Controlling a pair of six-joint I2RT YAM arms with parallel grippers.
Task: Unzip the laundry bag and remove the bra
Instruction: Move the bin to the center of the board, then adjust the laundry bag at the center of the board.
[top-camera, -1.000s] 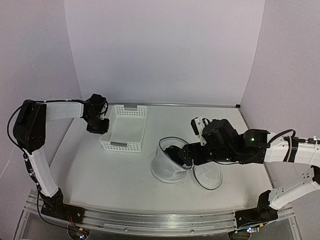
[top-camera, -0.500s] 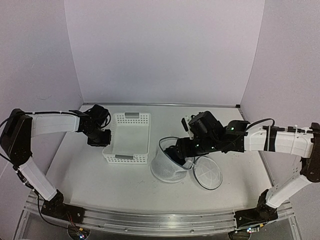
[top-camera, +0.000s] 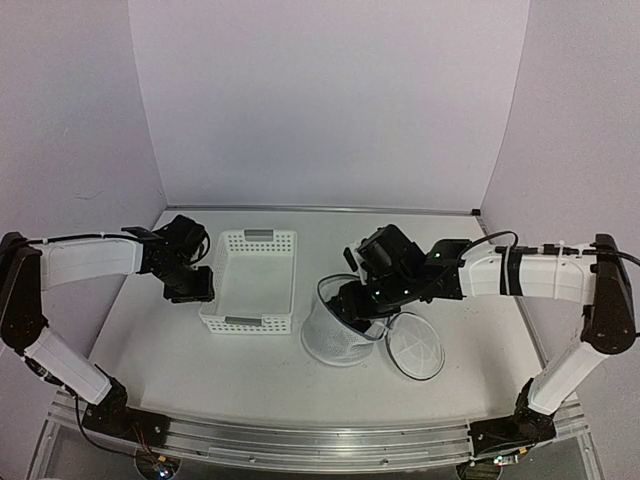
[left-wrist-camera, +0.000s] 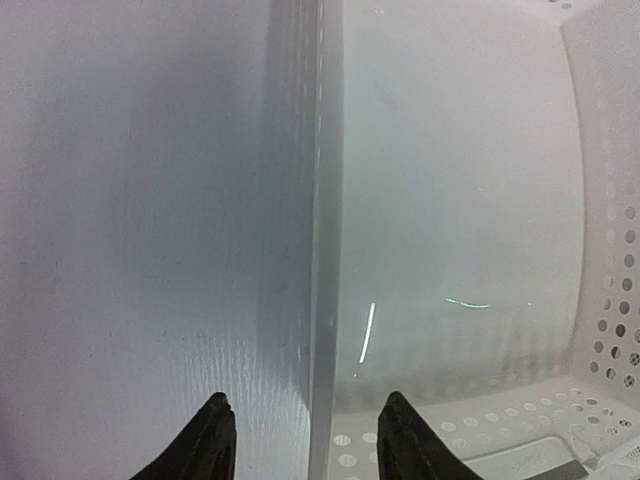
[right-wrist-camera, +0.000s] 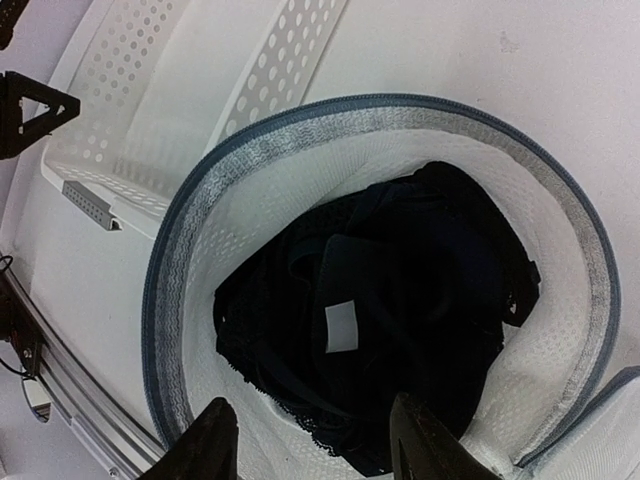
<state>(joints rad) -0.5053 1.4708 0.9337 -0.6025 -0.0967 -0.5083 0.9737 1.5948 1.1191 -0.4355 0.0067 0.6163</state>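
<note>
The laundry bag (top-camera: 335, 348) stands upright and unzipped at mid-table, its white mesh ringed by a grey-blue rim (right-wrist-camera: 250, 150). Its round lid (top-camera: 415, 352) lies flat to the right of it. The black bra (right-wrist-camera: 400, 300) lies bunched inside the bag, a small white label showing on it. My right gripper (top-camera: 350, 305) hovers over the bag's mouth; in the wrist view the right gripper (right-wrist-camera: 308, 425) is open, both fingertips above the bra's near edge, with nothing between them. My left gripper (left-wrist-camera: 305, 415) is open, its tips straddling the basket's left wall (left-wrist-camera: 322, 250) without touching it.
The white perforated basket (top-camera: 258, 237) sits left of the bag, almost touching it, with nothing in it. Grey walls close in the table on three sides. A metal rail (top-camera: 300, 440) with both arm bases runs along the near edge.
My left gripper dragged the basket nearer and straighter, then opened off its wall. My right gripper swung left over the bag's mouth, its jaws narrowing somewhat.
</note>
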